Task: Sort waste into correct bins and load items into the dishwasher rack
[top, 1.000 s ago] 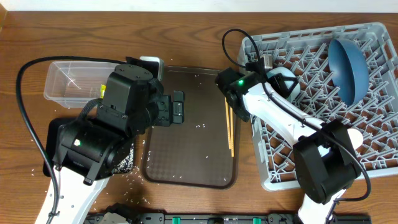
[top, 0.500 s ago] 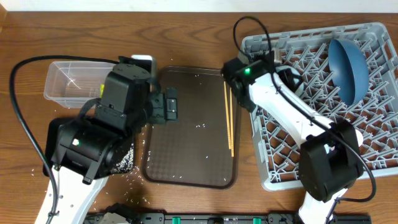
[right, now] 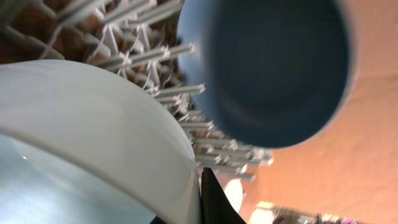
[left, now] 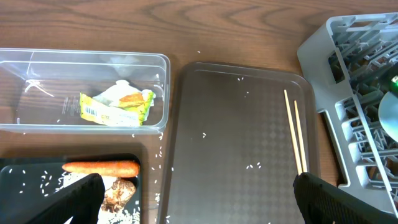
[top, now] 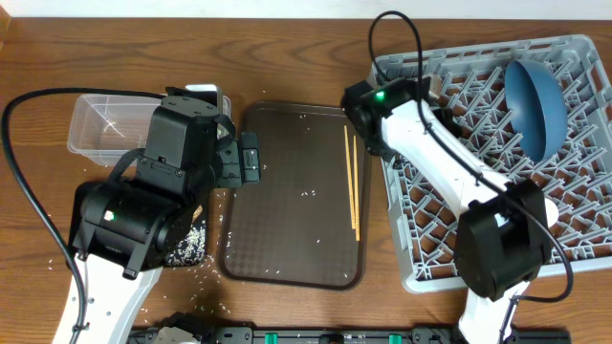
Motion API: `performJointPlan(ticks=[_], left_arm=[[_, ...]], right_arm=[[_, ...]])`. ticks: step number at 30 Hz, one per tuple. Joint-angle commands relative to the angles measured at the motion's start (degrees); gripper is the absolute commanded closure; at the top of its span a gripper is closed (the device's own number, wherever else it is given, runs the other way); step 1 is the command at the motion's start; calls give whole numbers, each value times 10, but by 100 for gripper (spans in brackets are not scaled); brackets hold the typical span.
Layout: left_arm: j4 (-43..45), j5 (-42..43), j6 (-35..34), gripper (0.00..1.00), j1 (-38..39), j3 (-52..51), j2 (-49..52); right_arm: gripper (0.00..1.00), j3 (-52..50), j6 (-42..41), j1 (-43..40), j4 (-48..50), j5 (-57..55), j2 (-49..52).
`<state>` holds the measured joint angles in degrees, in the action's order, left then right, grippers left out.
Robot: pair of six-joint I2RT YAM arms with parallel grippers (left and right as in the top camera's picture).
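My right gripper (right: 199, 183) is shut on the rim of the white bowl (right: 93, 124), over the grey dishwasher rack (top: 574, 225) near its far left corner; my arm hides the bowl in the overhead view. The blue bowl (top: 534, 103) stands on edge in the rack and shows ahead in the right wrist view (right: 273, 68). The wooden chopsticks (top: 352, 186) lie on the brown serving tray (top: 287, 258). My left gripper (top: 251, 158) is open and empty over that tray's left edge. The clear tub (left: 165, 87) holds the wrapper (left: 118, 106). The black tray (top: 186, 250) holds the carrot (left: 101, 168), brown lump (left: 118, 193) and rice.
Loose rice grains (left: 252, 165) are scattered on the brown tray and on the table by the black tray. A pale round cup (top: 543, 205) sits in the rack's right part. Black cables loop over the table's left side and above the rack.
My right arm has carried the bowl toward the rack's far left corner, and the bowl has gone under the arm. My left gripper has drawn slightly left, over the tray's left edge.
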<state>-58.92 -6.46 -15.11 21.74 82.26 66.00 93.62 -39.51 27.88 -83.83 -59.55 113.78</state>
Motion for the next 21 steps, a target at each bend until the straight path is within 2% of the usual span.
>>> performJointPlan(ticks=[1,9,21], left_arm=[[-2,-11,5,2,-3,7,-2],[-2,-11,5,2,-3,7,-1],[-9,-10,5,2,-3,7,-1]], right_arm=[[99,-2,-54,-35,5,12,3],[99,1,2,-40,0,-77,2],[99,1,15,-28,-4,-62,16]])
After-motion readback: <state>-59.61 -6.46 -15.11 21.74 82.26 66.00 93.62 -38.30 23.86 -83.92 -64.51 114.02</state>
